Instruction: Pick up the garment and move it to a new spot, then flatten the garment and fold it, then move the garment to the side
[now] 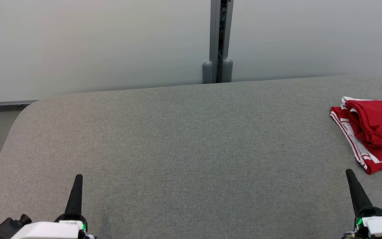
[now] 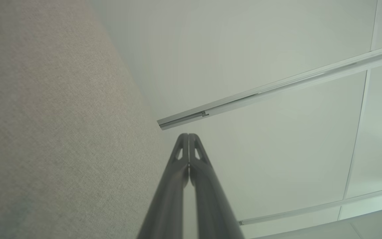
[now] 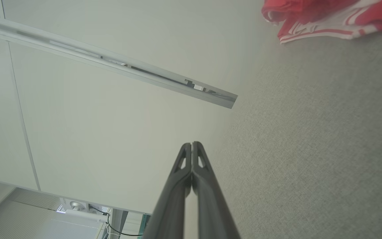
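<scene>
On grey table [image 1: 177, 139], folded red garment [image 1: 375, 131].

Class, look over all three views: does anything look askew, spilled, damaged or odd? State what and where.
Nothing is spilled or damaged. The red garment with white stripes lies folded near the right edge of the grey fabric-covered table, its layers slightly uneven. The left gripper and right gripper rest shut, clear of it.

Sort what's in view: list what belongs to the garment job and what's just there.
Job: red-and-white garment, lying at the right of the grey padded surface; left gripper; right gripper.
Just there: partition post; pale wall panels.
</scene>
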